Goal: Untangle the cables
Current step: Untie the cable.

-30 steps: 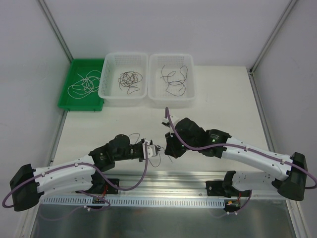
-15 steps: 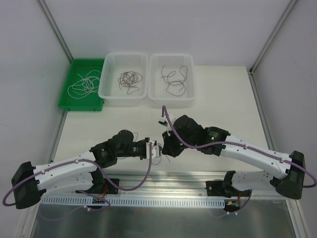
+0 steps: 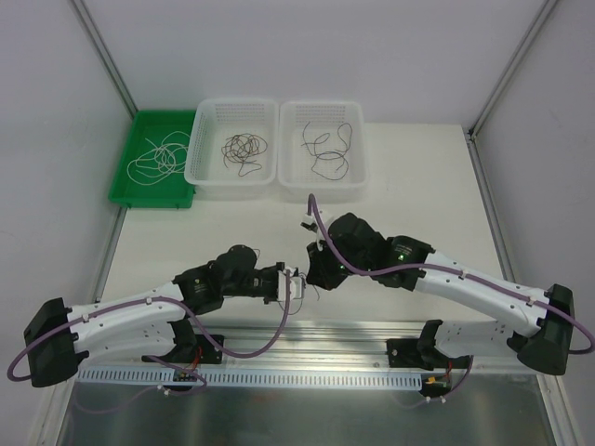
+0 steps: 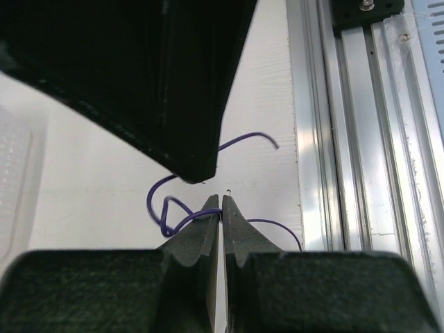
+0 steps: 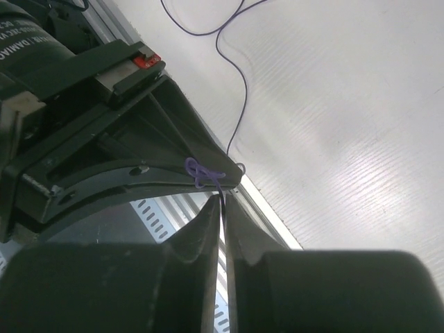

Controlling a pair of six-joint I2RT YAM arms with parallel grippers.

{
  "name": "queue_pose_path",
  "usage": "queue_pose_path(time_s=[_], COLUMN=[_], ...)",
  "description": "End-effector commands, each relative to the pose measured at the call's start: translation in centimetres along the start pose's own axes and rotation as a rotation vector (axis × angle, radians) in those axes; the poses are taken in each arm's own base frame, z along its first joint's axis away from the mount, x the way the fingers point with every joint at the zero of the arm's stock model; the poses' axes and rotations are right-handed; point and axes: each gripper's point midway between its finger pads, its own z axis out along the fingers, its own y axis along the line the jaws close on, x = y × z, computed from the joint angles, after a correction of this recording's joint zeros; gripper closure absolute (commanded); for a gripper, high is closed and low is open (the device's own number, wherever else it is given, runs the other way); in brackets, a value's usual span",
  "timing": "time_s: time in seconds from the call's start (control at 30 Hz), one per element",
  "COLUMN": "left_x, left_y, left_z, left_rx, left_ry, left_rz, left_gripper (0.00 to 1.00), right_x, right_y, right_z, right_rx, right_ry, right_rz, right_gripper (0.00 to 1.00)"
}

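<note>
A thin purple cable [image 4: 250, 134] is held up above the white table between my two arms, with a small knot [image 4: 166, 220] in it. My left gripper [image 4: 222, 201] is shut on this cable right beside the knot. In the right wrist view the knot [image 5: 201, 172] sits against the left gripper's finger, and my right gripper [image 5: 223, 198] pinches the strand just below it, jaws almost touching. From above, the left gripper [image 3: 297, 282] and right gripper [image 3: 312, 275] meet tip to tip near the table's front edge. A loose strand [image 5: 244, 104] trails off across the table.
Two white baskets [image 3: 197, 169] [image 3: 361, 172] stand at the back, each holding dark cables [image 3: 244, 149] [image 3: 327, 149]. A green tray [image 3: 125, 193] at the back left holds a whitish cable [image 3: 158, 158]. An aluminium rail [image 3: 353, 330] runs along the near edge.
My left gripper and my right gripper have barely moved, and their tips still meet at the knot. Both stay closed on the purple cable.
</note>
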Motion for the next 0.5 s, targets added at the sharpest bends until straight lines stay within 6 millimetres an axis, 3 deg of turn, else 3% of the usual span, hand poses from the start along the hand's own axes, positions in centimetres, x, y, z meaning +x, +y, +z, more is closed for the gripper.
queue_pose_path(time_s=[0.0, 0.3, 0.47], left_x=[-2.1, -1.4, -0.5], left_y=[1.5, 2.4, 3.5], left_z=[-0.6, 0.4, 1.0], left_rx=[-0.078, -0.179, -0.266], left_ry=[-0.052, -0.094, -0.055], left_rz=[-0.007, -0.218, -0.395], left_gripper=[1.0, 1.0, 1.0], right_x=[-1.5, -3.1, -4.3], right_y=[0.4, -0.3, -0.5], right_z=[-1.2, -3.6, -6.3], right_rx=[-0.013, 0.016, 0.033], right_ry=[-0.078, -0.242, -0.376], right_rz=[-0.014, -0.008, -0.02], right_gripper=[0.88, 0.71, 0.66])
